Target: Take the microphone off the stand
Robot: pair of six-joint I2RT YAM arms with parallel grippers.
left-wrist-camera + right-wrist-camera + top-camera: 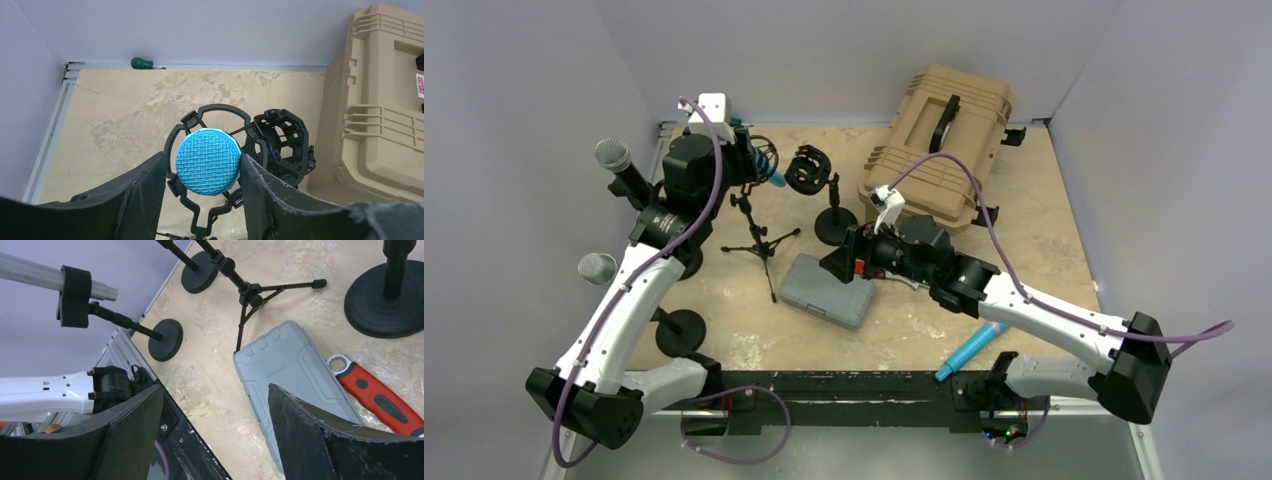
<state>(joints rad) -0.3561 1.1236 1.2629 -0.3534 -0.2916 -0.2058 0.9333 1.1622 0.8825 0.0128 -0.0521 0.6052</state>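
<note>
The blue microphone [207,161] sits in a black ring shock mount [200,112] on top of a small tripod stand [759,240] at the back left. Only its cyan tip [776,180] shows in the top view. My left gripper [203,162] reaches in from the left [749,150]. Its fingers are closed against both sides of the round mesh head, which is still inside the mount. My right gripper [215,392] hovers open and empty over the back edge of a grey case [290,375], mid-table [842,263].
A second, empty shock mount [282,145] stands on a round base [834,225] just right of the first. A tan hard case [939,140] fills the back right. Two silver microphones [611,155] [596,268] stand at the left. A red wrench [375,395] and another blue microphone [972,350] lie on the table.
</note>
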